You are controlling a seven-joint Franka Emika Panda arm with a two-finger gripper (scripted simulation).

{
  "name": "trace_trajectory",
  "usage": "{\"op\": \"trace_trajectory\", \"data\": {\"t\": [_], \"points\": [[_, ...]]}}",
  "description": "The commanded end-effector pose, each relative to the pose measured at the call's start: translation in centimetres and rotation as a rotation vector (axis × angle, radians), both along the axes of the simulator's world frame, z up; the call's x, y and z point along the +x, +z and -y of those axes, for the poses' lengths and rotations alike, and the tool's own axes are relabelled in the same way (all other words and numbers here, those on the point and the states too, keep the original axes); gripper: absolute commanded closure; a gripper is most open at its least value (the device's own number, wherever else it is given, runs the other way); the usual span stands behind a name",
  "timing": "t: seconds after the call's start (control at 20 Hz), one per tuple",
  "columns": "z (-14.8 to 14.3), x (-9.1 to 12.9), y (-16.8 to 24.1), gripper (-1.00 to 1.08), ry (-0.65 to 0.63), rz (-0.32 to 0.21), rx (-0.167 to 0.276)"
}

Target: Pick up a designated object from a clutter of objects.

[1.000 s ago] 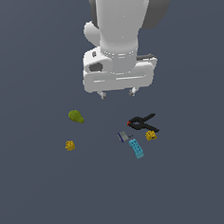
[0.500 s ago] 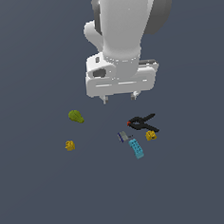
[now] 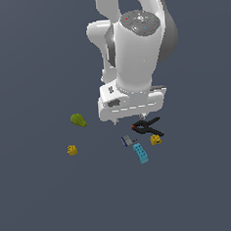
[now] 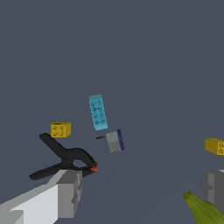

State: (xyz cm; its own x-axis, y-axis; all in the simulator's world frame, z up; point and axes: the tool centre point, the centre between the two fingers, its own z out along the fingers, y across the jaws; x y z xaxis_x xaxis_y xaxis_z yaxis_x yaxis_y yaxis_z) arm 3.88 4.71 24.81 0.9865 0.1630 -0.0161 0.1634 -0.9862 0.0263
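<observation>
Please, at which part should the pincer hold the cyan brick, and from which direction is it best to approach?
Probably from straight above, closing across the two long sides of the cyan brick near its middle. It lies flat, studs up, and is narrow that way. The grey-blue piece sits close to one short end, so gripping lengthwise risks bumping it. The pincer is open.

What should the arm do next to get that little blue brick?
Probably shift forward until the open gripper is centred over the cyan brick, then descend. The brick lies untouched beyond the fingers, close to the grey-blue piece and black clamp.
</observation>
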Motion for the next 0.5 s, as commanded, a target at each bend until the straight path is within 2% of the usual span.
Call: {"op": "trace_trajectory", "data": {"t": [0.0, 0.45], "points": [[-0.7, 0.9, -2.4, -0.92, 0.028, 0.001, 0.001], [-3.6, 3.0, -11.7, -0.92, 0.130, 0.006, 0.015]]}}
